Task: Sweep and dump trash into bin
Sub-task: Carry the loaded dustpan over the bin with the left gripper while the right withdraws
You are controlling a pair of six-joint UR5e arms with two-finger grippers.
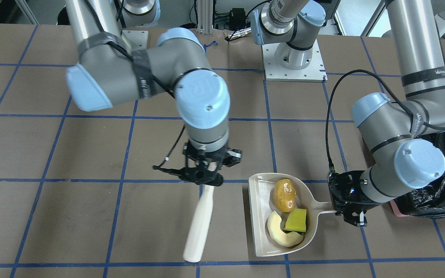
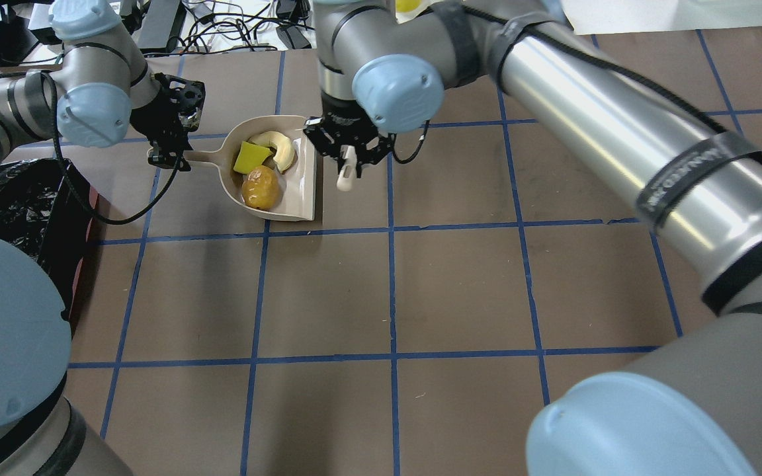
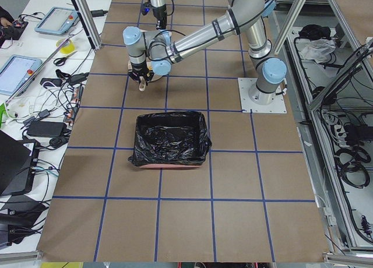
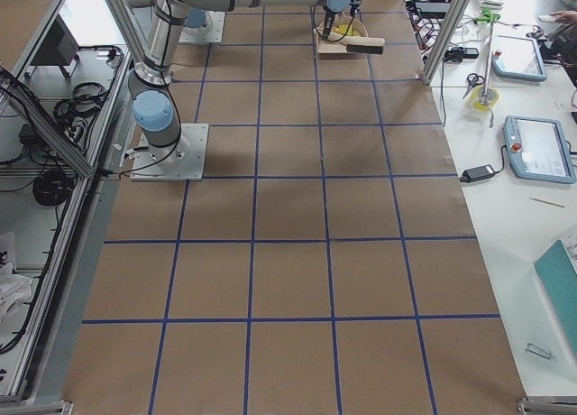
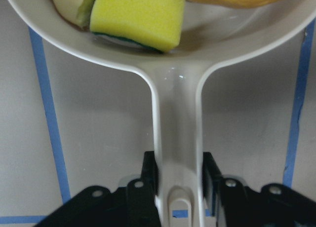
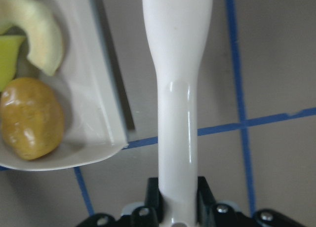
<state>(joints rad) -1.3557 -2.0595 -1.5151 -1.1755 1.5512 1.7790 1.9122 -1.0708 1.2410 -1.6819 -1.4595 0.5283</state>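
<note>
A beige dustpan (image 1: 260,216) is held just above the table and holds all the trash: a golden-brown potato-like lump (image 1: 284,195), a yellow sponge chunk (image 1: 297,221) and a pale melon-like slice (image 1: 278,231). My left gripper (image 1: 340,208) is shut on the dustpan's handle (image 5: 176,138), as the left wrist view shows. My right gripper (image 1: 203,181) is shut on a white brush handle (image 1: 197,227) beside the dustpan's open edge; it shows in the right wrist view (image 6: 177,89). The bin (image 1: 444,185), pink with a black bag, stands behind my left arm.
The brown table has a blue tape grid. The bin (image 3: 169,138) sits on the robot's left side of the table. The arm bases (image 1: 294,58) stand at the robot's edge. Cables and devices lie beyond the table's far edge (image 2: 222,26).
</note>
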